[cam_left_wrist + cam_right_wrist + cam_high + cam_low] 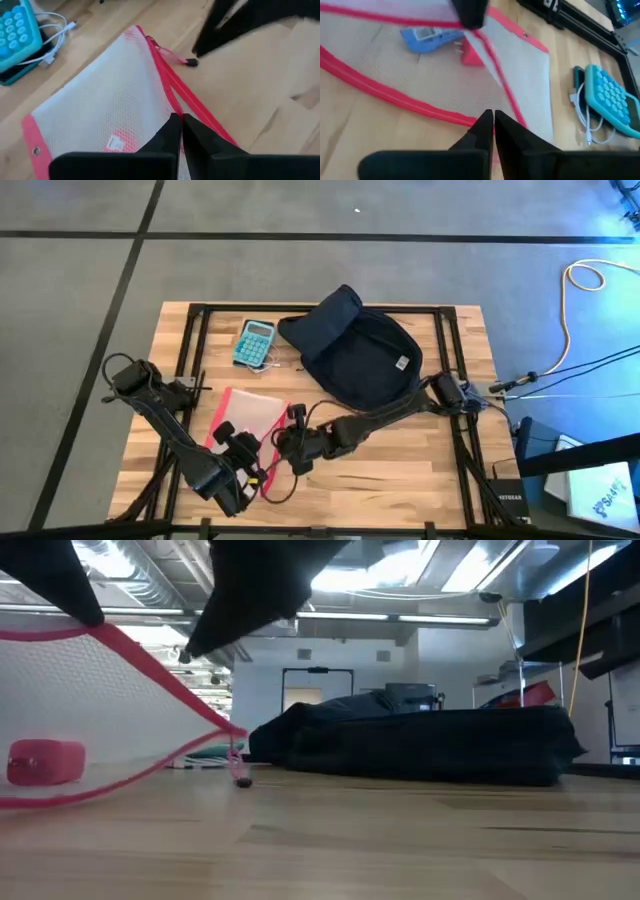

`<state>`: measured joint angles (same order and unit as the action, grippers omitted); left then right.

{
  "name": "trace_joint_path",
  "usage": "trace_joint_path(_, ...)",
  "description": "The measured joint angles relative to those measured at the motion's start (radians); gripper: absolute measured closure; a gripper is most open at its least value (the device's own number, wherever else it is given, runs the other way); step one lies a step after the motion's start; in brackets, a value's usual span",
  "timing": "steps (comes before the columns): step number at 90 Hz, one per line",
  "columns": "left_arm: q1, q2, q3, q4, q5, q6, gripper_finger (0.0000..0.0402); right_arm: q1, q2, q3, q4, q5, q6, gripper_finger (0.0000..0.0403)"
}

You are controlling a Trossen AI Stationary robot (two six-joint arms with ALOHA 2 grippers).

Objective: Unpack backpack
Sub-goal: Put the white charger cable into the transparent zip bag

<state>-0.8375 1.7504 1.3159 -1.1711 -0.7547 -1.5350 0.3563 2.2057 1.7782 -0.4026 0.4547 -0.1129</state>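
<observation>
1. Both grippers meet at the near edge of one clear red-edged zip pouch: left gripper and right gripper each pinch its red border.
2. One teal calculator with a white cable lies beyond the pouch.
3. One navy backpack lies far centre-right, flat.

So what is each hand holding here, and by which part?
Both hold the clear red-edged pouch: the left hand is shut on its red zipper edge, the right hand on a red border.

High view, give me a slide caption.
Both grippers meet at the mesh pouch; backpack and calculator lie behind.
</observation>
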Motion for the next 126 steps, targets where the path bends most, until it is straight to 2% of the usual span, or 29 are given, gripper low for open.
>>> trace_joint_path(19,-0.001,0.0,0.0,0.001,-0.007,0.006,0.0402,-0.003,-0.009,0.0,-0.007,-0.057,0.0,0.039)
trace_joint_path(48,-0.004,0.001,0.0,0.001,-0.011,0.009,0.0402,-0.004,-0.01,-0.009,-0.018,-0.039,0.0,0.0313)
trace_joint_path(62,-0.014,0.001,0.0,0.0,-0.028,0.016,0.0402,-0.02,-0.01,-0.009,0.006,-0.001,-0.079,0.029)
trace_joint_path(72,-0.019,0.001,0.0,0.001,-0.061,0.014,0.0402,-0.082,-0.01,-0.009,0.086,-0.007,-0.145,0.0286)
trace_joint_path(84,-0.02,0.001,0.0,-0.003,-0.042,0.005,0.0402,-0.185,-0.01,-0.009,0.221,-0.119,-0.165,0.0286)
trace_joint_path(101,-0.02,0.001,0.0,-0.088,0.007,-0.053,0.0402,-0.328,0.003,-0.007,0.309,-0.218,-0.058,0.0286)
trace_joint_path(111,-0.021,0.001,0.0,-0.117,0.01,-0.062,0.0402,-0.407,0.05,-0.008,0.353,-0.372,-0.006,0.0286)
trace_joint_path(117,-0.021,0.001,-0.001,-0.12,0.009,-0.062,0.0402,-0.441,0.089,-0.008,0.437,-0.477,0.034,0.0285)
trace_joint_path(126,-0.018,0.001,-0.001,-0.125,0.01,-0.063,0.0402,-0.473,0.137,-0.001,0.476,-0.519,0.088,0.0276)
